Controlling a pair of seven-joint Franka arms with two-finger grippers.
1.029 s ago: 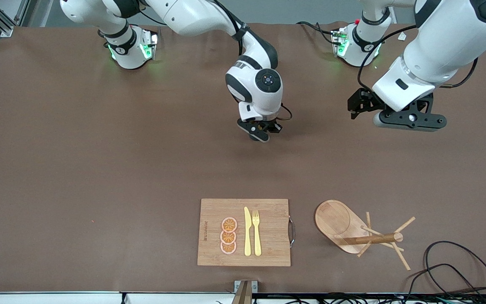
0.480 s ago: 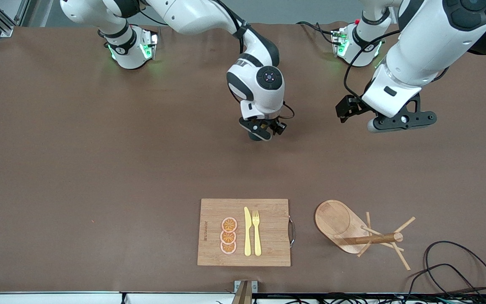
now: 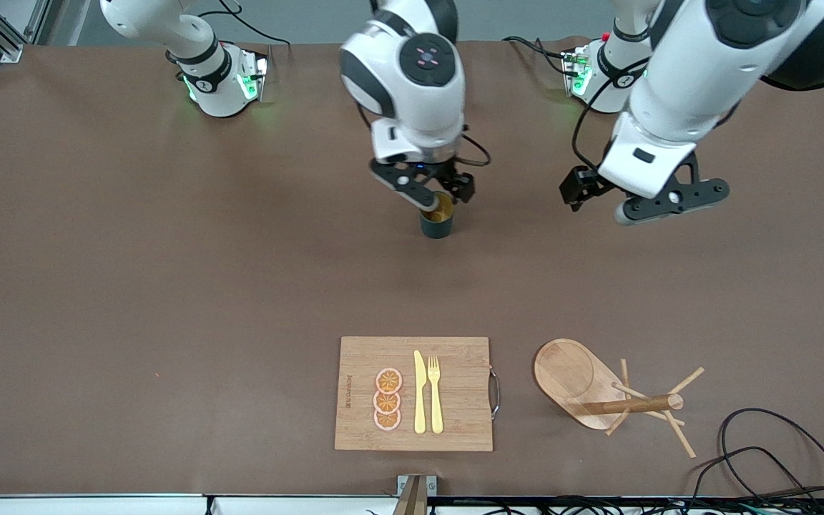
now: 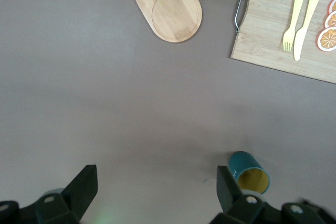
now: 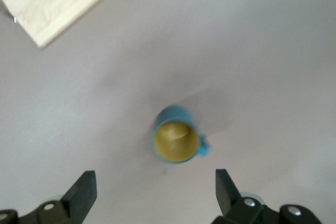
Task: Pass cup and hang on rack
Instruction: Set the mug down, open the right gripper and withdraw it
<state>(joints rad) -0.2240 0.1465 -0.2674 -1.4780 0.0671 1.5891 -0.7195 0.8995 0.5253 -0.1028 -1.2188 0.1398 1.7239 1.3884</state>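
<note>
Cup (image 3: 437, 218) upright on table (image 3: 169, 286), mid, w/ right gripper (image 3: 423, 187) directly over it, spread, holding nothing. Left gripper (image 3: 644, 200) also spread, hovers beside, toward its own end. Rack (image 3: 601, 390) well apart, nearer front camera. Handle prob. faces right arm.

even, diffuse overhead light on the brown table (image 3: 169, 286); shadows under the arms are faint and soft-edged, and the cutting board (image 3: 455, 372) casts almost none. green indicator lamps at both arm bases tint the surface beside them. front view sharp throughout. right wrist view motion-blurred: the cup (image 5: 177, 139) is smeared, with a soft dark shadow beside it. left wrist view crisp, with its fingers (image 4: 79, 192) dark in silhouette.
</note>
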